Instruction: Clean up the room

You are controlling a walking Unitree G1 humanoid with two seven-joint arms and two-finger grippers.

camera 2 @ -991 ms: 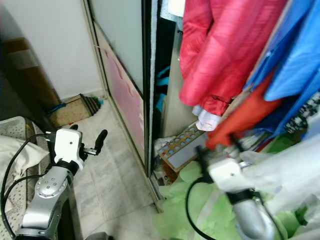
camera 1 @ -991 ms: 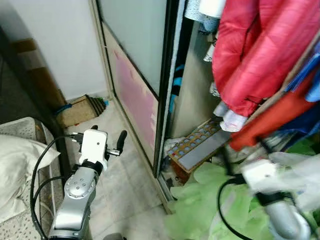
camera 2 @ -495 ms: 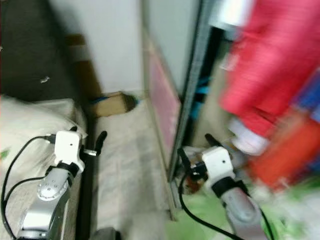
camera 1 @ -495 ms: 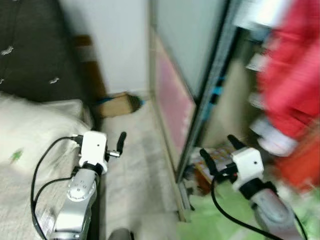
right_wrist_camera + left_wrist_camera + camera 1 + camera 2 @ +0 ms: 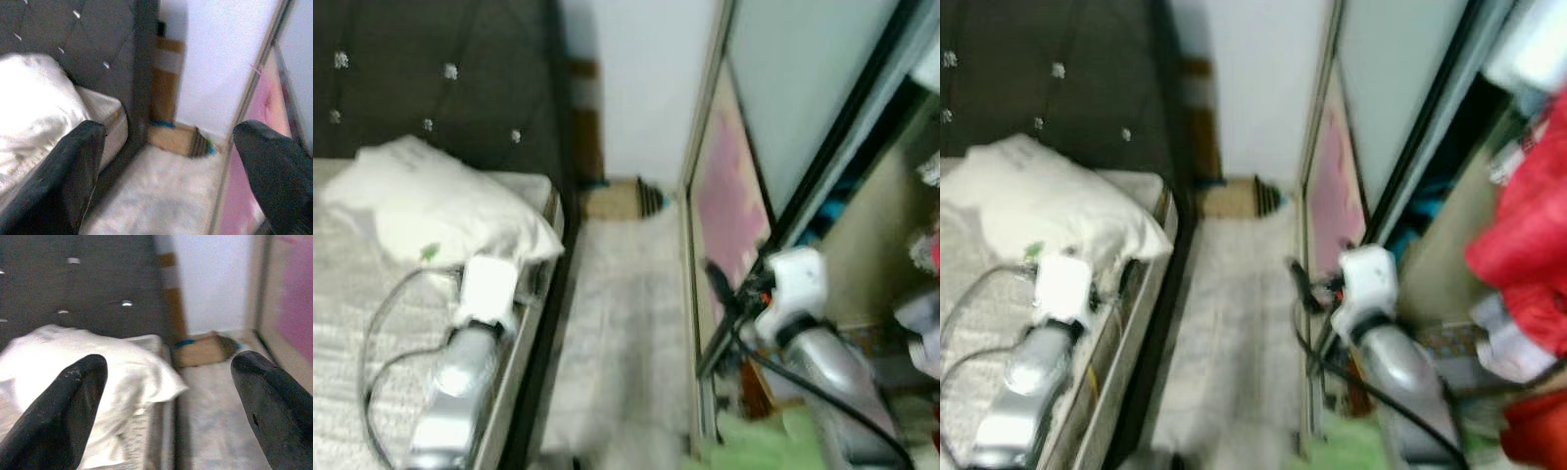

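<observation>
- Looking down through a blurred head view, I have a bed [image 5: 352,323] at my 9 o'clock and a wardrobe with a sliding door [image 5: 744,186] at my 2 o'clock.
- My left pincer [image 5: 168,401] hangs over the bed's near edge; its two black fingers [image 5: 63,406] stand wide apart with nothing between them.
- My right pincer [image 5: 168,166] is held up beside the sliding door's lower frame, its fingers [image 5: 274,171] likewise spread apart and empty.
- A white pillow [image 5: 431,211] lies on the bed at about 10 o'clock, resting against the dark tufted headboard [image 5: 421,78].
- Between the bed and the wardrobe runs a strip of pale floor [image 5: 617,333] toward 12 o'clock.
- At the far end of that strip, against the white wall [image 5: 636,78], sits a small cardboard box [image 5: 622,199] with something dark at its side; I cannot tell what it is.
- A red garment [image 5: 1528,264] hangs in the open wardrobe at 3 o'clock.
- Green fabric [image 5: 773,446] lies on the floor at 5 o'clock, near the wardrobe track.
</observation>
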